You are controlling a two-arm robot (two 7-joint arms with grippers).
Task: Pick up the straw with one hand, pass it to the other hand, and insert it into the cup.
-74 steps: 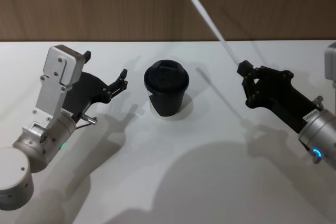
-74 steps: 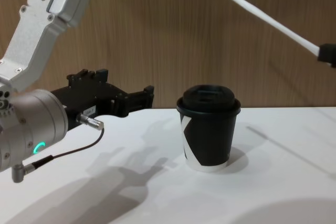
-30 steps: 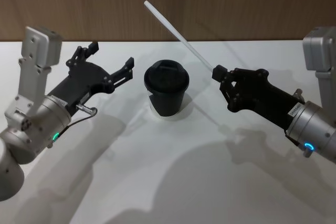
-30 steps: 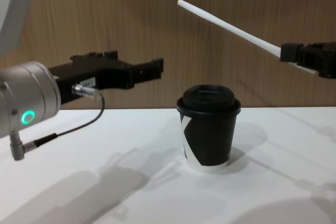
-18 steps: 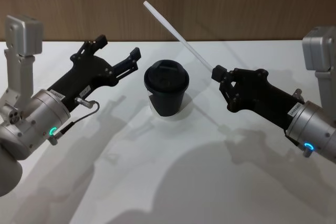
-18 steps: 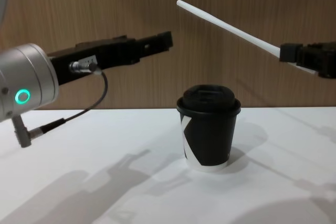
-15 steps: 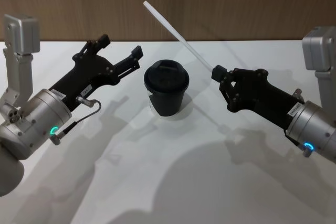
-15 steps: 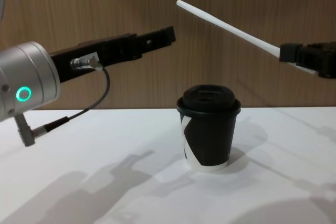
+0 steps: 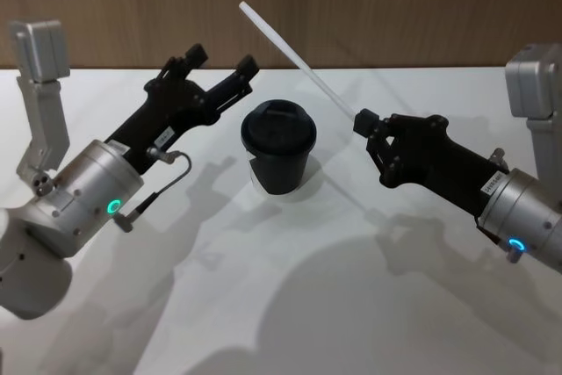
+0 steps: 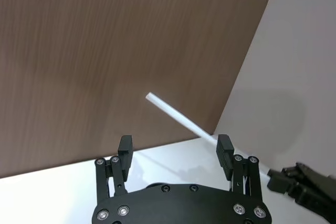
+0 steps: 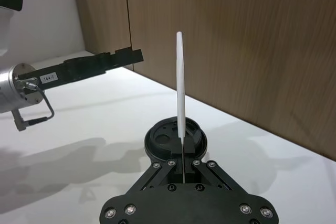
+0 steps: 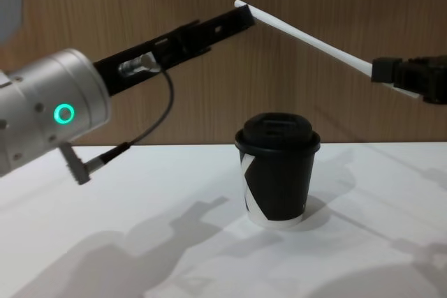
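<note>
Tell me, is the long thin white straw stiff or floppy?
Probably stiff: held by one end in the right gripper, the long thin white straw runs straight, without sag. Thin, so likely light; could roll if dropped.

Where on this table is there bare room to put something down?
The widest bare patch is the near table, in front of the cup and between the two arms. The air above and behind the cup is crowded: the open left hand hangs by the free end of the straw, which the right hand grips.
</note>
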